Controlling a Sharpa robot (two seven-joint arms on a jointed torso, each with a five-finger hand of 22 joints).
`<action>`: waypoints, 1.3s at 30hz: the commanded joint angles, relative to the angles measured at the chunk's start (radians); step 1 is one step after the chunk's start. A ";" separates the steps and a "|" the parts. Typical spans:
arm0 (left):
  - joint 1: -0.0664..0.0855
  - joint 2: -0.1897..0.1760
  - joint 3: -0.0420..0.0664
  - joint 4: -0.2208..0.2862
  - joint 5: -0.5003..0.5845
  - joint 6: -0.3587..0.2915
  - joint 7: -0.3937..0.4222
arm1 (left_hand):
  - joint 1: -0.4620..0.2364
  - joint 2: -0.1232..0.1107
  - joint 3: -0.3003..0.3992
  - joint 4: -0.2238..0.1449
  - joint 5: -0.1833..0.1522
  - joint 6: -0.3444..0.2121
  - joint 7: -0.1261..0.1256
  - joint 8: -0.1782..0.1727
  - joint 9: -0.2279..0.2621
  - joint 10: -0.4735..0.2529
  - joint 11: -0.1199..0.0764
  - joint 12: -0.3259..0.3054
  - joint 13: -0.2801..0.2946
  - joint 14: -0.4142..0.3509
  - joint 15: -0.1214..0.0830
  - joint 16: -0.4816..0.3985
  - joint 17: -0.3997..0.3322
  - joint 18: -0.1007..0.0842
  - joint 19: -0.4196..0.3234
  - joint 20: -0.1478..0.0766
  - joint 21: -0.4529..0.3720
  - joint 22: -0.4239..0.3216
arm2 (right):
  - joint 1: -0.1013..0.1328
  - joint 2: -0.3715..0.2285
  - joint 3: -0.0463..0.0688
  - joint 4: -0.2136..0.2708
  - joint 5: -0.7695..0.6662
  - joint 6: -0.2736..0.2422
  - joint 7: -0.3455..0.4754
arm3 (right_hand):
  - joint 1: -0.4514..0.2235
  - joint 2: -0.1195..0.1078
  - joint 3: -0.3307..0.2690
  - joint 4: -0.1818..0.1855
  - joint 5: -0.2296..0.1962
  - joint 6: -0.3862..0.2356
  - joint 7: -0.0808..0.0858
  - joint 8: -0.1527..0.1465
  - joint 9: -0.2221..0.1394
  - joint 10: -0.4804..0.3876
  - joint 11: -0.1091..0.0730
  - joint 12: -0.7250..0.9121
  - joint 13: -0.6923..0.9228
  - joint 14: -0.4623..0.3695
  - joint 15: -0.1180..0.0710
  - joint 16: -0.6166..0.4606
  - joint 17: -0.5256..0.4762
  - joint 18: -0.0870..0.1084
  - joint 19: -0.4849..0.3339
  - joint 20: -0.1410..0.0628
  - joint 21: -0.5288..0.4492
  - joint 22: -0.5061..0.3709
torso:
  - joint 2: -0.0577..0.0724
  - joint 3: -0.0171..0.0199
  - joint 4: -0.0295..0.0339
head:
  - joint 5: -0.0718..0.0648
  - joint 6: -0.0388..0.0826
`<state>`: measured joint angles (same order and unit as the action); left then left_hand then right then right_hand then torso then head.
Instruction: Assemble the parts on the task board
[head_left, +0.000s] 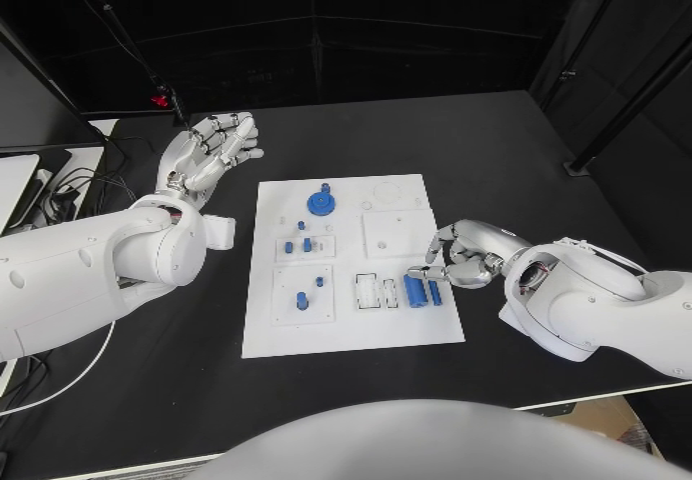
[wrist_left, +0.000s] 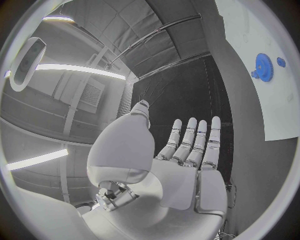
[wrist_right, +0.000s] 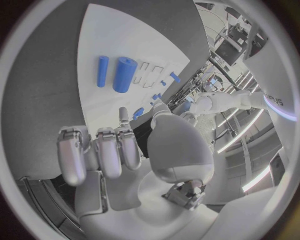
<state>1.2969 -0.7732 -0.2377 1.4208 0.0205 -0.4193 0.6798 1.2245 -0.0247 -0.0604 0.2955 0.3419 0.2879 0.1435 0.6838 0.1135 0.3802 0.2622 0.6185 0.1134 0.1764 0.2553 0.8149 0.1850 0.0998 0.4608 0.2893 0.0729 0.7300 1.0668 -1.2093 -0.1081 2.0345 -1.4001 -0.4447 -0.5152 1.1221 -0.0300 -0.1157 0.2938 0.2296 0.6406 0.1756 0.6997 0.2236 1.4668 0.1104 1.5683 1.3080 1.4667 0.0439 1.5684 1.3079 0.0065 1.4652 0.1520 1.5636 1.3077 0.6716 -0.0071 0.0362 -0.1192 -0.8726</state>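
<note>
Head view: right hand (head_left: 464, 255) at the board's (head_left: 353, 335) right edge, fingers curled in, holding nothing I can make out. Two blue cylinders (head_left: 415, 292) lie just beside its fingertips, toward the board's middle, long axes running near-to-far. Left hand (head_left: 212, 145) well off, raised, fingers spread, holding nothing.

Left wrist view: open palm; blue gear (wrist_left: 263, 67) on the board, far off.

Right wrist view: fingers (wrist_right: 100, 155) curled, nothing in them; thick cylinder (wrist_right: 124, 74) and thin cylinder (wrist_right: 102, 71) lie parallel ahead of them.

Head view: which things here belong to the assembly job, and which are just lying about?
Job:
- task board
- blue gear
- thick blue cylinder
- thin blue cylinder
- small blue pegs
- right hand, fingers curled, at the board's edge
- left hand, open, off the board

Lying about:
- cables at the table's far left
</note>
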 joint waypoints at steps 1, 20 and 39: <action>0.001 0.001 0.001 -0.001 0.000 0.005 0.101 | 0.003 0.010 0.003 -0.002 0.005 -0.007 0.153 0.005 -0.001 -0.005 0.001 0.006 -0.001 -0.007 0.003 0.004 -0.001 -0.010 0.001 0.000 0.007 -0.001 | 0.000 0.011 0.000 0.002 -0.112 0.102 -0.112 | 0.000 0.005 -0.001 -0.001 0.007 -0.011 -0.002 0.014 0.006 0.104 -0.003 0.003 0.263 0.104 -0.007 0.002 0.263 -0.006 0.103 -0.008 0.004 0.262 | 0.000 0.0020 0.0019 | -0.002 0.000; 0.000 0.000 0.001 -0.006 0.000 0.006 0.104 | 0.008 0.016 0.001 -0.003 0.008 -0.003 0.153 0.012 -0.004 0.002 0.000 0.019 -0.003 -0.010 0.003 0.011 -0.008 -0.010 -0.001 0.000 0.007 -0.002 | -0.002 0.085 0.000 -0.013 -0.152 0.235 -0.208 | -0.017 0.009 -0.012 0.001 -0.039 -0.017 -0.012 0.077 0.030 0.104 -0.013 0.003 0.263 0.104 -0.013 0.002 0.263 -0.004 0.100 -0.013 0.001 0.260 | -0.001 0.0011 0.0010 | -0.003 0.000; -0.001 -0.008 0.001 0.000 0.000 0.010 0.104 | 0.008 0.016 0.000 -0.003 0.009 -0.004 0.153 0.012 -0.004 0.001 0.000 0.019 -0.004 -0.011 0.003 0.011 -0.009 -0.010 -0.001 0.000 0.007 -0.002 | -0.006 0.154 0.000 -0.053 -0.238 0.324 -0.268 | -0.035 0.026 -0.014 0.000 -0.049 -0.013 -0.019 0.093 0.034 0.104 -0.018 0.003 0.263 0.104 -0.017 0.002 0.263 -0.007 0.106 -0.018 0.007 0.263 | -0.001 0.0002 -0.0013 | -0.007 0.000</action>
<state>1.2947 -0.7802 -0.2377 1.4189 0.0206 -0.4186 0.6798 1.2338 -0.0154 -0.0604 0.2955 0.3460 0.2879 0.1435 0.6915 0.1104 0.3802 0.2622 0.6321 0.1104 0.1728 0.2589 0.8225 0.1774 0.0998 0.4608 0.2893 0.0730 0.7292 1.0606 -1.0590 -0.1079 1.9849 -1.6052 -0.1583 -0.6941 1.0906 -0.0063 -0.1223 0.2947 0.1858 0.6241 0.1613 0.7897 0.2564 1.4667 0.0962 1.5683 1.3078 1.4633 0.0335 1.5683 1.3076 0.0070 1.4687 0.1414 1.5675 1.3075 0.6711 -0.0067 0.0361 -0.1245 -0.8727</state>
